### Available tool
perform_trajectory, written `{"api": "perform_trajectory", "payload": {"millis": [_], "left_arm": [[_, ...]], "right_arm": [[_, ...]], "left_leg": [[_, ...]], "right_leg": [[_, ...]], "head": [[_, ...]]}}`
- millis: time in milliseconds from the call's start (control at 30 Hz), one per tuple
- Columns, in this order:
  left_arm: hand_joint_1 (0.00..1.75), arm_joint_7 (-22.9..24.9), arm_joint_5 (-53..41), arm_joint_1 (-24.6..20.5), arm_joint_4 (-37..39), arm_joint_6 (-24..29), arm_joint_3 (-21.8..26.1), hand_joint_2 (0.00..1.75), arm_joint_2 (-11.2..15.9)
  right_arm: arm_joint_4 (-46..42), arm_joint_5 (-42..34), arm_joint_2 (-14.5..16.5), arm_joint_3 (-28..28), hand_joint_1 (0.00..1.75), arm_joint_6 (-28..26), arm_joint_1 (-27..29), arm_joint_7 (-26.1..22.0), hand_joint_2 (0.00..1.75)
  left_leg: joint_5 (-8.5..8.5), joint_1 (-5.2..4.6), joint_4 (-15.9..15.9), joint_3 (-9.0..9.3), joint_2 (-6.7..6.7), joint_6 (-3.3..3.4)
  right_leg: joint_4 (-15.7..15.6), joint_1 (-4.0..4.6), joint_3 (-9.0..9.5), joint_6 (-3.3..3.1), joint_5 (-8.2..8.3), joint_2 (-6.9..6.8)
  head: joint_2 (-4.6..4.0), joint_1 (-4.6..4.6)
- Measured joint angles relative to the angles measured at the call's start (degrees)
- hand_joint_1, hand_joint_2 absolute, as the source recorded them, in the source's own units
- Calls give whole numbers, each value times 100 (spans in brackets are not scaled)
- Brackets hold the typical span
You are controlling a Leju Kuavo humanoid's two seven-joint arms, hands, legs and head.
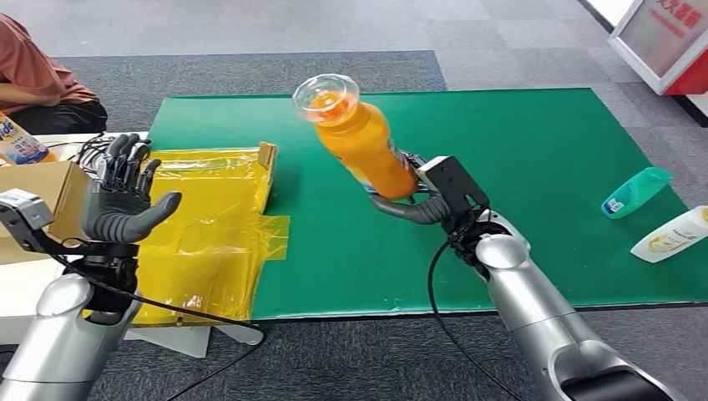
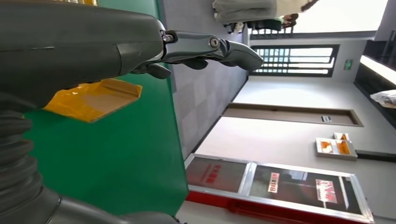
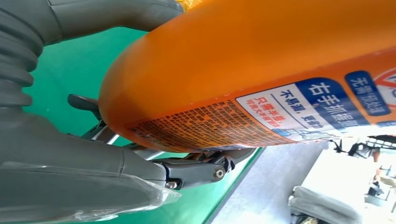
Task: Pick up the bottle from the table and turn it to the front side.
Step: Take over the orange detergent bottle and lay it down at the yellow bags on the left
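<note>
Right hand point(image 1: 417, 200) grips the orange bottle point(image 1: 361, 138) near its base, lifted clear above the green mat point(image 1: 518, 167) on the tabletop. The bottle is tilted, its clear cap point(image 1: 326, 96) pointing up and away to the left. In the right wrist view the fingers point(image 3: 196, 170) wrap under the bottle body point(image 3: 261, 60) and the thumb lies over its far side; a blue-and-white printed label point(image 3: 317, 107) faces the camera.

Left hand point(image 1: 123, 196) is raised over the left tabletop edge, holding nothing; fingers point(image 1: 125, 163) extended upward and slightly apart, thumb out to the side.

Yellow plastic-wrapped tray point(image 1: 213, 217) lies on the left part of the mat. A teal bottle point(image 1: 636, 192) and a white bottle point(image 1: 672, 234) lie on their sides at the mat's right edge. A cardboard box point(image 1: 42, 192) sits behind the left hand. A person point(image 1: 42, 79) sits at far left.
</note>
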Motion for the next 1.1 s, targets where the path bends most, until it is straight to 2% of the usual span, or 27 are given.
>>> {"api": "perform_trajectory", "payload": {"millis": [267,533,767,1100], "left_arm": [[0,104,272,-248,145,-115,-136,175,-11],[0,583,615,-796,222,-308,-823,175,-221],[0,680,647,-1119,298,-266,-1396,175,-440],[0,745,714,-1384,405,-257,-1793,175,-563]], "right_arm": [[-55,-42,43,141,175,-38,-4,-48,175],[1,118,254,449,175,-249,-190,-95,175],[198,185,453,622,175,-323,-451,-104,175],[515,362,649,821,175,-450,-653,-122,175]], "left_leg": [[1,0,0,0,0,0],[1,0,0,-1,0,1],[1,0,0,-1,0,0],[1,0,0,-1,0,0]], "right_leg": [[0,0,-1,-1,1,0],[0,-1,0,0,2,0],[1,-1,-1,0,2,0],[1,0,-1,0,2,0]], "head": [[0,1],[0,1],[0,0],[0,0]]}}
